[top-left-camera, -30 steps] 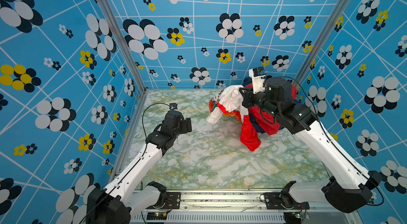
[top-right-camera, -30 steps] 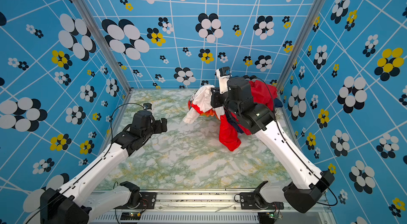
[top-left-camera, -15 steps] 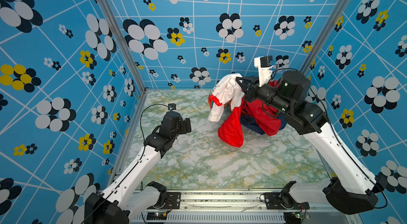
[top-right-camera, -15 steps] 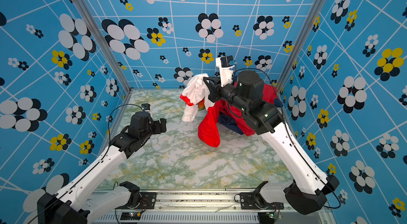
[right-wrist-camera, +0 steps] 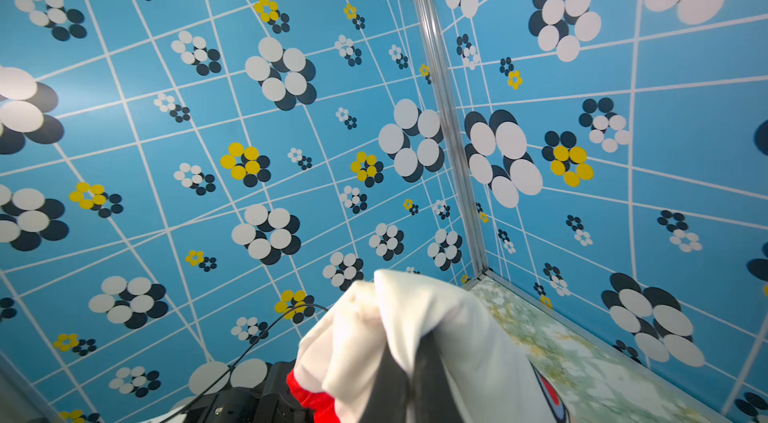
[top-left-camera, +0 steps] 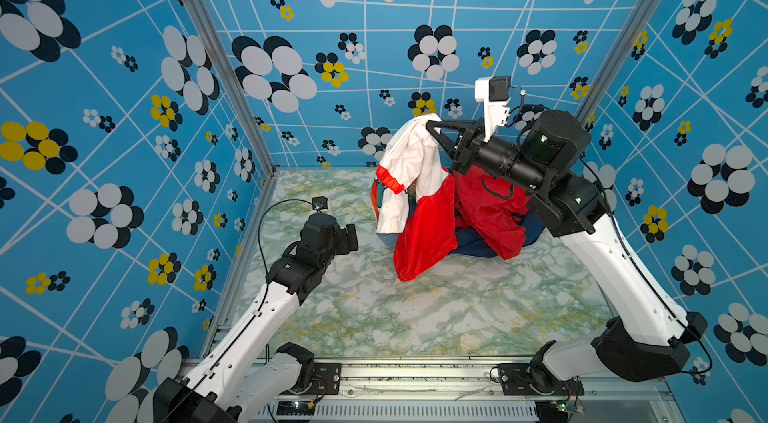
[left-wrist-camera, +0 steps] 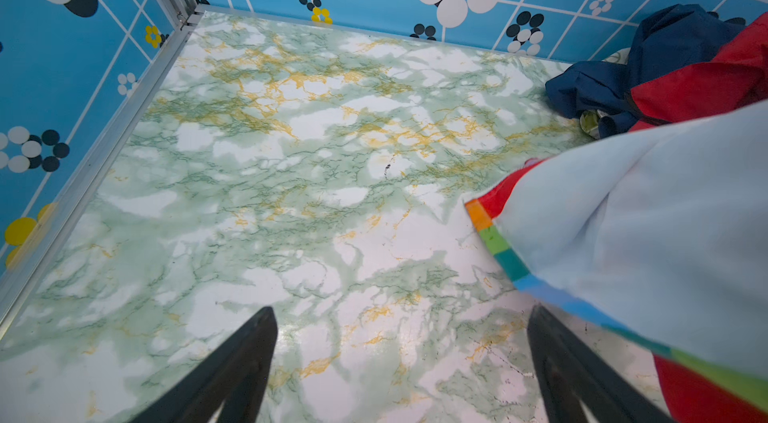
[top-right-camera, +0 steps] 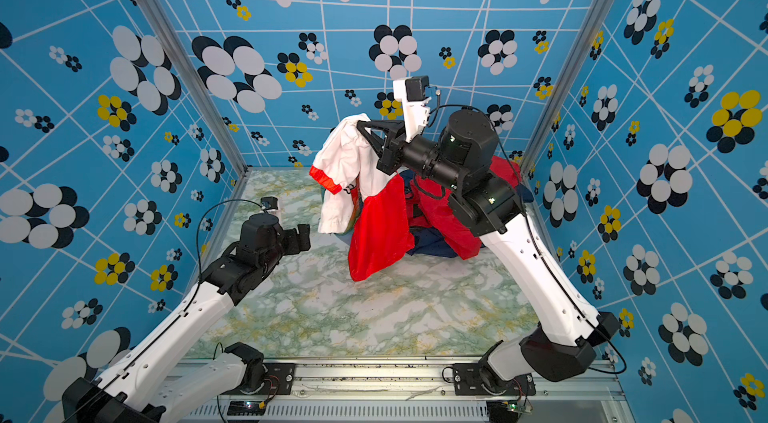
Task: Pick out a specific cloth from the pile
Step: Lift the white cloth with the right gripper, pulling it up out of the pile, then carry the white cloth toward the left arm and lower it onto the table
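Right tool (top-left-camera: pixel 430 128) clenched on the white cloth (top-left-camera: pixel 409 159) with red panels, held high beside the pile (top-left-camera: pixel 490 209) of red and navy garments. Left tool (left-wrist-camera: pixel 401 317) spread, empty. Step, by my judgement: pulling it free. Next calls for carrying it clear onto bare surface (top-left-camera: pixel 415 317).

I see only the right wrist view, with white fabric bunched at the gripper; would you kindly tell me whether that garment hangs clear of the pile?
Observer: In both top views the white garment with red panels hangs from the shut right gripper, raised beside the pile of red and navy garments; I cannot tell whether they touch.
Operator: Does its lower end reach the table?
Observer: Its red panel hangs close to the green marbled table; contact is unclear.
Operator: Where is the other arm?
Observer: The left gripper is open and empty, beside the hanging garment.
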`<act>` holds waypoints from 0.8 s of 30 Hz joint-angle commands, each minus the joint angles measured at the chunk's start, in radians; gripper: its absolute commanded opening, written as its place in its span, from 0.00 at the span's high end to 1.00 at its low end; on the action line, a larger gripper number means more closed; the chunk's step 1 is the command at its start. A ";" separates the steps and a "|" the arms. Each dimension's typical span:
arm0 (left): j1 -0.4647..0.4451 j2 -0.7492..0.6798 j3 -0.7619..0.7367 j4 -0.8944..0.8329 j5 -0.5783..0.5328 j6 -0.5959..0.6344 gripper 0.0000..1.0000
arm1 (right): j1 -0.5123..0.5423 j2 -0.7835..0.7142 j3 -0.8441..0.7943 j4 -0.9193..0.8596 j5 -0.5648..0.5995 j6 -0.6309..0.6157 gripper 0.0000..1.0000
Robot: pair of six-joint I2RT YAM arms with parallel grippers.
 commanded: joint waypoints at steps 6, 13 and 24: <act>-0.007 -0.080 -0.029 -0.020 -0.073 -0.009 0.04 | 0.050 0.118 0.165 0.166 -0.174 0.089 1.00; -0.006 -0.170 -0.038 -0.051 -0.142 -0.006 0.04 | 0.086 0.295 0.371 0.175 -0.280 0.173 1.00; -0.005 -0.314 -0.044 -0.112 -0.276 -0.002 0.04 | 0.117 0.594 0.680 0.222 -0.364 0.328 1.00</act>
